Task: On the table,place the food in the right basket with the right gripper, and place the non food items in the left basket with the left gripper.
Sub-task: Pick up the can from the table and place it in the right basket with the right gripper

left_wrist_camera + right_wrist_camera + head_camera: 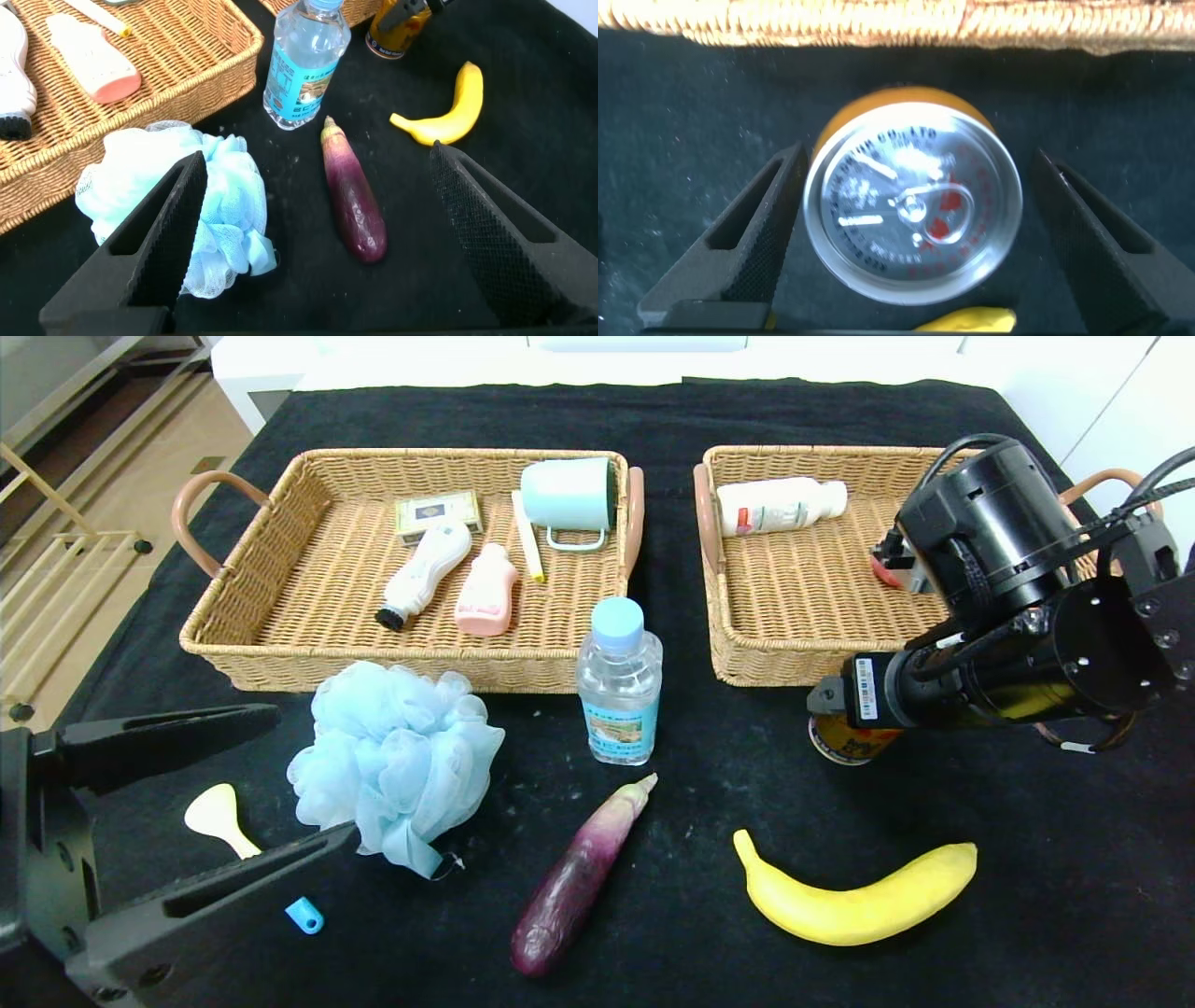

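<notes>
1. The water bottle stands upright on the black table, just in front of the gap between the two wicker baskets; everything else is placed from it.
2. Toward the robot's right of the bottle, the right gripper hangs straight over the gold can, its fingers spread wide on either side of the lid and not touching it.
3. The can stands close to the front wall of the right basket, which holds a white bottle and a reddish item mostly hidden by the arm.
4. The eggplant lies in front of the bottle; the banana lies to the right of it, nearer the can.
5. The blue pouf sits to the bottle's other side, before the left basket.
6. The left gripper hovers to the left of the pouf, fingers apart and holding nothing, with the scoop on the table below.
</notes>
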Controlling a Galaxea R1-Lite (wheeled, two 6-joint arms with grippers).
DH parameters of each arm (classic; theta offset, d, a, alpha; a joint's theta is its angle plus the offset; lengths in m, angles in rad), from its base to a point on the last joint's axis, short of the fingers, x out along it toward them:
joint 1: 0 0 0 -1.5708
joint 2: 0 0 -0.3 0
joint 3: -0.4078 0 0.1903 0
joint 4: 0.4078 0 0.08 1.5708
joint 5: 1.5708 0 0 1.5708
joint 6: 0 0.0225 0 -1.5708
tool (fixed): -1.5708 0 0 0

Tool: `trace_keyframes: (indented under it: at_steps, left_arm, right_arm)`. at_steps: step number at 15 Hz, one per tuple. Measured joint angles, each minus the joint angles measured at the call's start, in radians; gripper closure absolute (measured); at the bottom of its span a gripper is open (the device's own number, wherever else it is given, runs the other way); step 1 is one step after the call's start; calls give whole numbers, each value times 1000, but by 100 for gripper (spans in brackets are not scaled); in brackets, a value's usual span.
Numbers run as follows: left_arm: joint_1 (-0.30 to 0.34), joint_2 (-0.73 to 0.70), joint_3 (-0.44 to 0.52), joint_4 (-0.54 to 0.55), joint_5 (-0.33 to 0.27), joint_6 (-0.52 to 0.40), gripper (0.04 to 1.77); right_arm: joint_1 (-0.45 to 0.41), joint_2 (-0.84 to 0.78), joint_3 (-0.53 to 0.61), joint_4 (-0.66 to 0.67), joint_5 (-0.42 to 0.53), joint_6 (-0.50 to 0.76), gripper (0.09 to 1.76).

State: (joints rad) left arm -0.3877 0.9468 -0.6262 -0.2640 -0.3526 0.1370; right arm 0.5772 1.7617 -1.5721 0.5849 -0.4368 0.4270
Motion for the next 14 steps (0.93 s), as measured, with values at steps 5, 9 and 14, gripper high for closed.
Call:
trace_keyframes:
  at_steps: [5, 9, 14]
  left_arm:
    - [0, -1, 1, -1, 0, 0, 9]
    - [1, 2, 3, -2, 0, 0, 9]
    - [1, 0, 2, -2, 0, 0, 9]
  right_arm:
    - [2, 20, -10, -1, 0, 0, 14]
    - [3, 31, -11, 0, -1, 1, 14]
    - [0, 38, -7, 0, -2, 17, 64]
